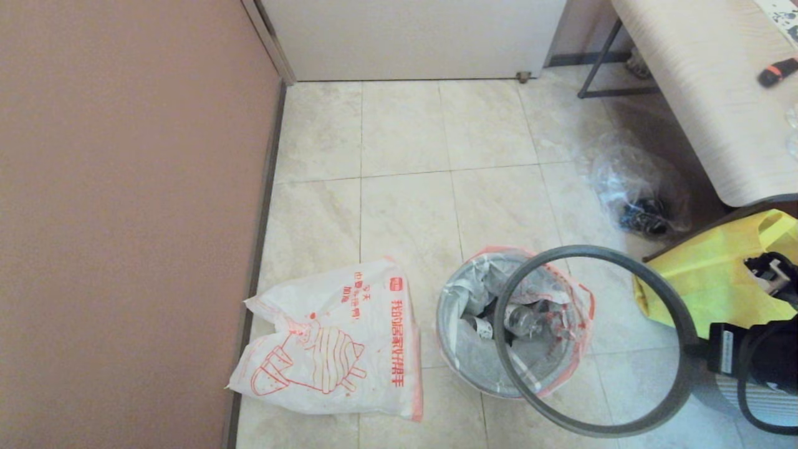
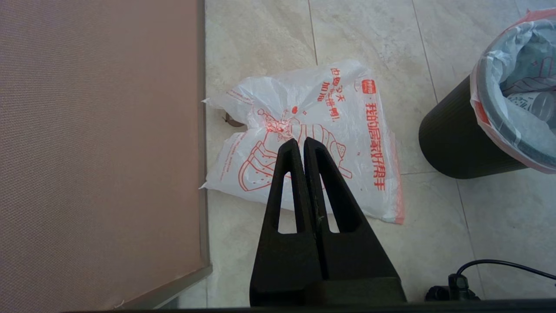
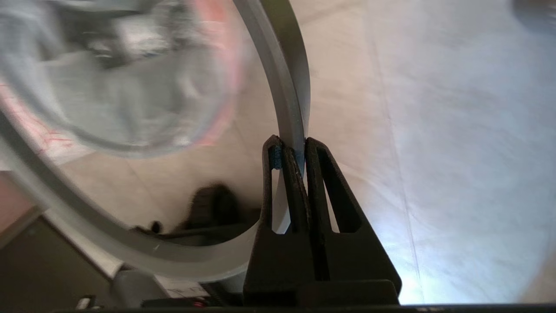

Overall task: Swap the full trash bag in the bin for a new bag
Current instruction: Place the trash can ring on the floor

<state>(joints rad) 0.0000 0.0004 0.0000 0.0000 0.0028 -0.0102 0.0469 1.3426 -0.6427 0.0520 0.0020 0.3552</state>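
The bin, a small black bucket, stands on the tiled floor lined with the full trash bag, white with an orange hem folded over the edge. Bottles and paper lie inside. The dark-grey hoop hangs tilted above and to the right of the bin, off it. My right gripper is shut on the hoop's right side; the right wrist view shows the hoop pinched at the gripper. The new bag lies flat by the wall. My left gripper hovers shut and empty above the new bag.
A pink wall runs along the left. A yellow fabric tote and a clear plastic bag sit to the bin's right, under a pale table. A black cable lies on the floor.
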